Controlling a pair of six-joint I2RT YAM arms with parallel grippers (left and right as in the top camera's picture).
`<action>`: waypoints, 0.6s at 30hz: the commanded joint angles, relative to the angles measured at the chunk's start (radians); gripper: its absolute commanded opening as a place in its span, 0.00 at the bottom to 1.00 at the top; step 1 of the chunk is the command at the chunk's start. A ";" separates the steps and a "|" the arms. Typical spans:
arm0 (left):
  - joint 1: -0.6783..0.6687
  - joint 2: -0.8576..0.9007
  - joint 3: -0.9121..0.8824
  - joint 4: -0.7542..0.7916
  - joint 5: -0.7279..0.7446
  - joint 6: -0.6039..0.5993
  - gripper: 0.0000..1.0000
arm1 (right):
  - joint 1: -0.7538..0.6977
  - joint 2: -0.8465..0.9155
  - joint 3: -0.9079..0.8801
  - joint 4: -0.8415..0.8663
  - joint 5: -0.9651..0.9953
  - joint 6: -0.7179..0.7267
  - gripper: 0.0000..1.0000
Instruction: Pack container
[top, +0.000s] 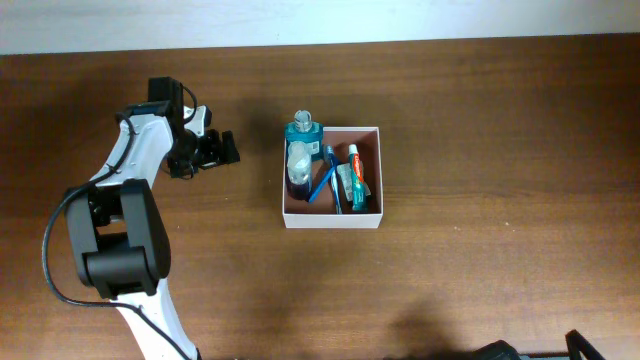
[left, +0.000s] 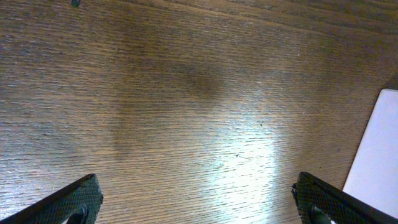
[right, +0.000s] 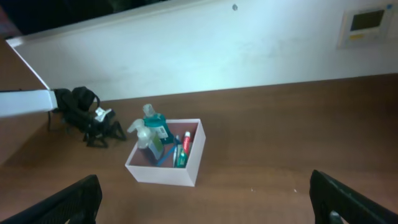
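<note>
Container: white-walled square box (top: 332, 221), reddish-brown inside, open top, near the centre of the table (top: 480, 150) in the overhead view.
Contents, 9 o'clock side: teal bottle (top: 303, 131) in the 11 o'clock corner, cap over the rim; clear spray bottle (top: 298, 162) just at 6 o'clock of it, touching.
Contents, middle: blue toothbrush (top: 321, 183) lies slanted, head toward 12 o'clock.
Contents, 3 o'clock side: tube (top: 353, 168) with red and green print, probably toothpaste; the print is too small to read.
Left arm: (top: 130, 160) reaches from 7 o'clock toward 12 o'clock, wrist turned toward the container.
Left gripper: (left: 199, 205) released, jaws spread wide with only bare wood between them; at 9 o'clock of the container, near it but apart.
Left wrist view: a white container wall shows at the 3 to 4 o'clock edge.
Right gripper: (right: 202, 193) released, fingers at the two lower corners of its own view, nothing between them; high above the table.
Right wrist view: container at 7 to 8 o'clock of centre; left arm beyond it at 9 o'clock; pale wall (right: 249, 56) along 12 o'clock.
</note>
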 joint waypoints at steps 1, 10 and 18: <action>0.000 -0.004 -0.003 0.002 -0.003 0.012 0.99 | 0.002 -0.003 0.001 -0.027 0.012 -0.002 0.98; 0.000 -0.004 -0.003 0.002 -0.003 0.012 0.99 | 0.002 -0.003 0.001 -0.089 0.010 -0.003 0.98; 0.000 -0.004 -0.003 0.002 -0.003 0.012 1.00 | 0.002 -0.003 -0.004 -0.089 0.012 0.002 0.98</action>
